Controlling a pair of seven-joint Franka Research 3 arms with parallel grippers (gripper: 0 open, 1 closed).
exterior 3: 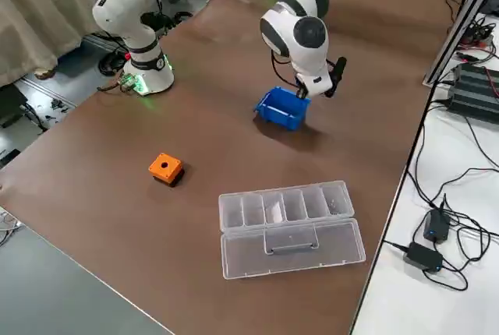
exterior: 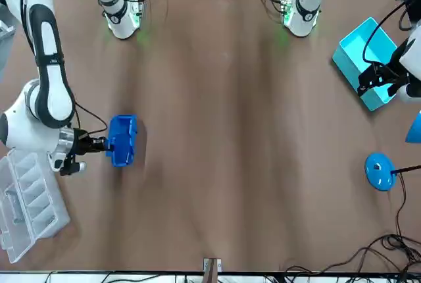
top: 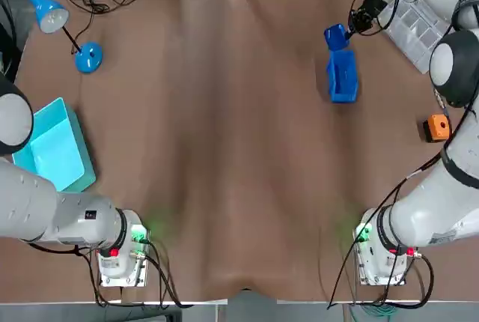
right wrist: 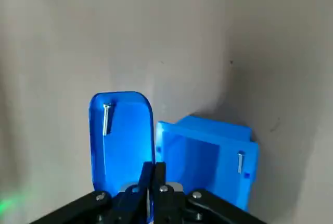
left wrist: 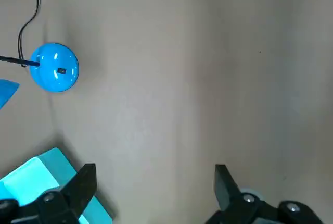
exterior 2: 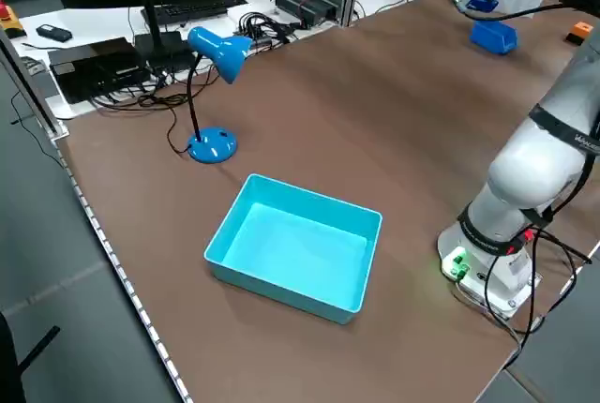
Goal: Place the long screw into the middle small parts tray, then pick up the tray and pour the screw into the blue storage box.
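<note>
1. Pinching the small tray [right wrist: 120, 143] by its rim, fingers closed, the right gripper [right wrist: 154, 179] sits just beside the blue storage box [right wrist: 208, 153].
2. The long screw [right wrist: 106, 119] lies in the tray (away from the fingers).
3. The left gripper [left wrist: 156, 172] hangs wide open, empty, near the teal bin [left wrist: 31, 179].

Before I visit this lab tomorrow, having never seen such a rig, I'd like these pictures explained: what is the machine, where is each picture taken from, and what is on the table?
The machine is two robot arms mounted side by side at a brown table, each ending in a two-fingered pincer. One picture looks down from overhead, one from across the table, two from the sides, two from wrist cameras. The right pincer is shut on a small blue tray holding a long screw, beside the blue storage box. The left pincer hangs open near a turquoise bin. Also on the table: a blue lamp, an orange block and a clear compartment case.
</note>
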